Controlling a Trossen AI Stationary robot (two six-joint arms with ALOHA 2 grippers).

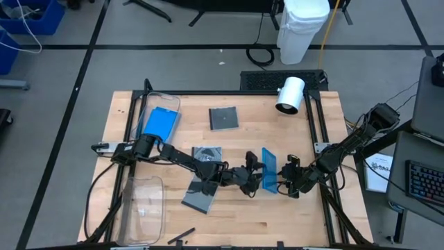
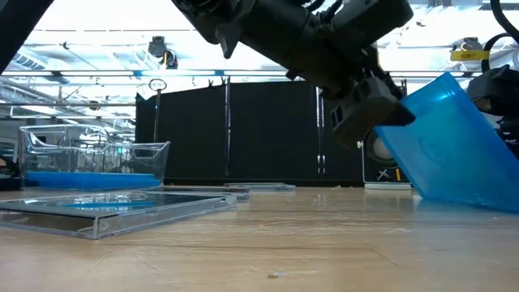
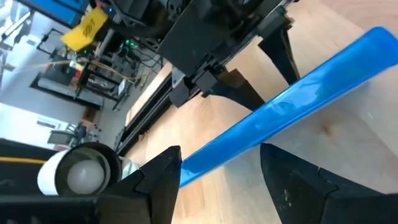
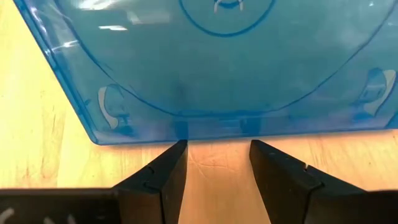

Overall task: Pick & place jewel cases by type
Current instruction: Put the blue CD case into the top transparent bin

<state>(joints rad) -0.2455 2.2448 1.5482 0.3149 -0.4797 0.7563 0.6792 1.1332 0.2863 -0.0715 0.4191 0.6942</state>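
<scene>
Both arms reach inward: left end effector (image 1: 258, 169) and right end effector (image 1: 283, 175), both spread, flank tilted blue jewel case (image 1: 269, 169).

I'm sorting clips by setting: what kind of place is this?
Likely a robotics lab or workshop: a wooden table in a metal frame, taped lines on the floor, and a keyboard at a desk beside it.

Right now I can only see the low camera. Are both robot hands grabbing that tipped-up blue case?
Observer: No. The right gripper is open, and the blue case has its edge just ahead of the fingertips, not between them.
Operator: Where is the other hand?
Observer: From above, the left gripper is at the case's opposite side, so the case stands between the two grippers.
Operator: Any box nearby?
Observer: A clear bin lies in the high view's lower-left corner of the table.
</scene>
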